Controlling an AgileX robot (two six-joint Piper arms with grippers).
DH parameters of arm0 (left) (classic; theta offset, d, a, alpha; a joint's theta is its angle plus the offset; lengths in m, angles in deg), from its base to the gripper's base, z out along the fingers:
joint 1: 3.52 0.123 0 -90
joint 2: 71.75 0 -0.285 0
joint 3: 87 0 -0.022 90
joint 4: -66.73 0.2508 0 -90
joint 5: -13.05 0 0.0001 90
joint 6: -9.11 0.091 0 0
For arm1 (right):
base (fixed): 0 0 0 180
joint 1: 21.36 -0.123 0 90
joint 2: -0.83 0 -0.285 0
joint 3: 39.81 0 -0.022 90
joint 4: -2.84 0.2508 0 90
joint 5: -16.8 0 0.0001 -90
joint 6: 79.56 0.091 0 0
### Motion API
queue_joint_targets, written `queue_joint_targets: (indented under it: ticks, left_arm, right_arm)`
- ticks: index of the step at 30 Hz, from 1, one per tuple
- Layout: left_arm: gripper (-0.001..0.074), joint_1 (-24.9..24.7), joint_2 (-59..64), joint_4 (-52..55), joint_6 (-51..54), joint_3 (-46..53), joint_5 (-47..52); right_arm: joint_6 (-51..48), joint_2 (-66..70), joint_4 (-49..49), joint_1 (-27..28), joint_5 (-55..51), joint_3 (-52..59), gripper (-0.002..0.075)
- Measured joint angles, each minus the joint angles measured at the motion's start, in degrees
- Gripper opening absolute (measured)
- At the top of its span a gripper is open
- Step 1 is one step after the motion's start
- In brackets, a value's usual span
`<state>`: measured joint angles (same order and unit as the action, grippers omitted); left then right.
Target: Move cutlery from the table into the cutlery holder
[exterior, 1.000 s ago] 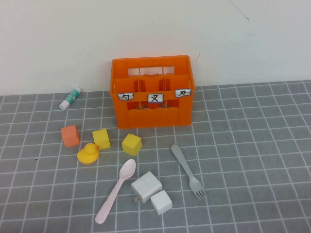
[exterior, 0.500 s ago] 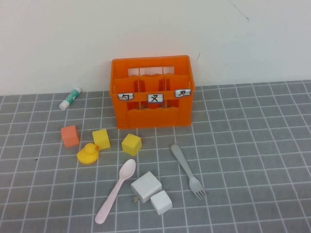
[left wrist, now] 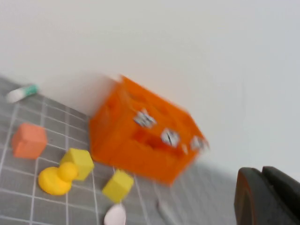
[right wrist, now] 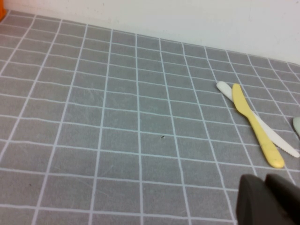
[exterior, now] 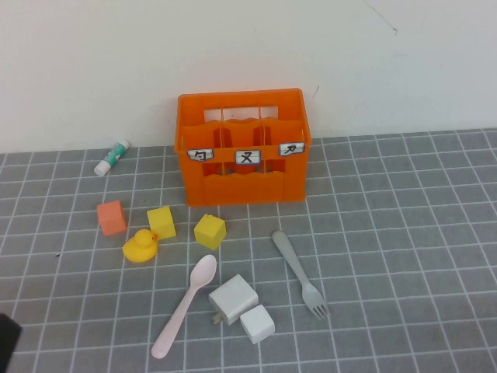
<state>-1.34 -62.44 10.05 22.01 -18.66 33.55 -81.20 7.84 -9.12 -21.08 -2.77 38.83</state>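
Cutlery lies flat at the near side of the table (exterior: 404, 233), two pieces in all. One is a pale pink spoon (exterior: 185, 305) with a long handle, its bowl pointing away toward the crate. The other is a grey fork (exterior: 299, 273), a bit shorter, with its tines at the near end. Two white charger blocks (exterior: 241, 308) sit between them, touching each other, and the bigger one is just beside the spoon.

A dark corner at the near left edge of the high view is the left gripper (exterior: 8, 336). It is cut off, and its fingers are together. It holds nothing that shows. The right gripper (right wrist: 269, 201) shows only as a dark lump in its own wrist view, over bare tiles, and its fingers are together too. Near it lie a yellow knife (right wrist: 255, 124) and a white knife (right wrist: 262, 129), one across the other.

Farther back are two yellow cubes (exterior: 210, 231), one yellow duck (exterior: 140, 245) and one orange cube (exterior: 112, 217).

Against the wall stands the orange cutlery holder (exterior: 242, 148), upright, with slotted sides, three white labels and compartments inside. It looks blurry in the left wrist view. Left of it lies one small white tube (exterior: 112, 157).
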Motion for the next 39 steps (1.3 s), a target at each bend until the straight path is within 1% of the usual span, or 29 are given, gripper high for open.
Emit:
queue_joint_targets:
  ticks: [7, 9, 12, 17, 22, 25, 27, 31, 34, 36, 39]
  left_arm:
    - [-0.0001, 0.0, 14.89, 20.39, 10.32, -18.58, 24.36]
    - [-0.0001, 0.0, 19.98, 26.15, 13.6, -23.04, 29.28]
    - [-0.0001, 0.0, 27.15, 31.89, 17.19, -28.6, 33.08]
    - [-0.0001, 0.0, 38.47, 36.96, 19.31, -36.85, 34.35]
    - [-0.0001, 0.0, 50.48, 35.34, 19.8, -44.66, 36.74]
    - [-0.0001, -1.17, 55.9, 34.31, 20.16, -48.08, 38.32]
    - [-0.0001, -3.61, 59.49, 34.75, 20.29, -49.41, 38.7]
    - [-0.0001, -11.1, 64.69, 40.12, 17.66, -50.01, 38.33]
    - [-0.0001, -19.0, 68.9, 47.1, 8.71, -50.01, 36.49]
    - [-0.0001, -22.86, 71.44, 49.53, 3.97, -50.01, 35.42]
    - [-0.0001, -27.72, 76.09, 51.45, 0.97, -50.22, 34.2]
  right_arm:
    - [0.0, 0.0, 0.0, 0.0, 0.0, 0.0, 0.0029]
    - [0.0, 0.0, 0.0, 0.0, 0.0, 0.0, 0.0029]
    - [0.0, 0.0, 0.0, 0.0, 0.0, 0.0, 0.0029]
    - [0.0, 0.0, 0.0, 0.0, 0.0, 0.0, 0.0029]
    - [0.0, 0.0, 0.0, 0.0, 0.0, 0.0, 0.0029]
    - [0.0, 0.0, 0.0, 0.0, 0.0, 0.0, 0.0029]
    - [0.0, 0.0, 0.0, 0.0, 0.0, 0.0, 0.0029]
    - [0.0, 0.0, 0.0, 0.0, 0.0, 0.0, 0.0029]
    - [0.0, 0.0, 0.0, 0.0, 0.0, 0.0, 0.0029]
    - [0.0, 0.0, 0.0, 0.0, 0.0, 0.0, 0.0029]
    - [0.0, 0.0, 0.0, 0.0, 0.0, 0.0, 0.0029]
